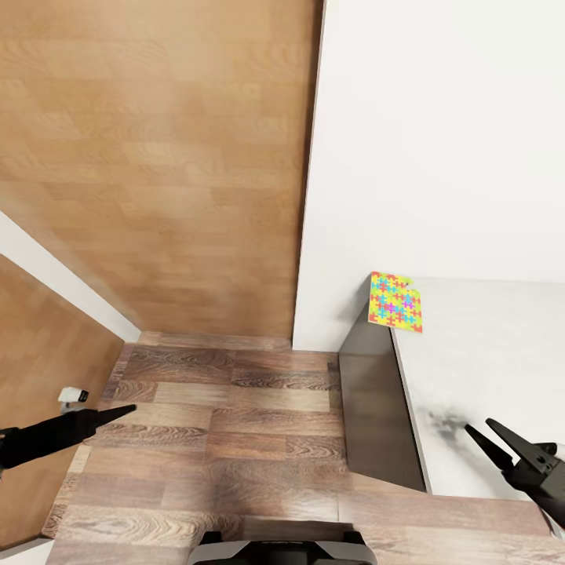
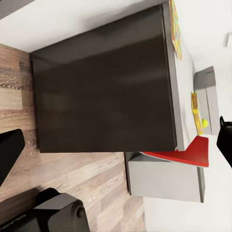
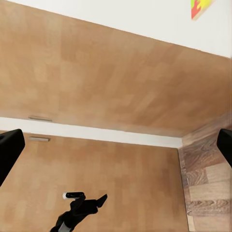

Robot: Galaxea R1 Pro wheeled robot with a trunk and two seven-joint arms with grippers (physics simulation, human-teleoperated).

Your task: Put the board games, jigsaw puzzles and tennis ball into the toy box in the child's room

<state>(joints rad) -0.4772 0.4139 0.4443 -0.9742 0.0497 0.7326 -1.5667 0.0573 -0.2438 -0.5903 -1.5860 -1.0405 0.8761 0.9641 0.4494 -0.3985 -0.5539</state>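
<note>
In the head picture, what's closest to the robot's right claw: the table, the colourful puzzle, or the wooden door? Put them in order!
From the right gripper:
1. Table, directly beneath it.
2. Jigsaw puzzle, at the table's far corner.
3. Wooden door, far across on the left.

2 jigsaw puzzles point(image 1: 395, 302) point(image 2: 196, 113), 1 tennis ball point(image 2: 205, 123), 1 table point(image 1: 486, 369)

Table point(image 1: 502, 369) cut off at right edge in head view. Ball point(image 2: 205, 123) tiny; second puzzle point(image 2: 195, 113) seen edge-on, pattern illegible.
</note>
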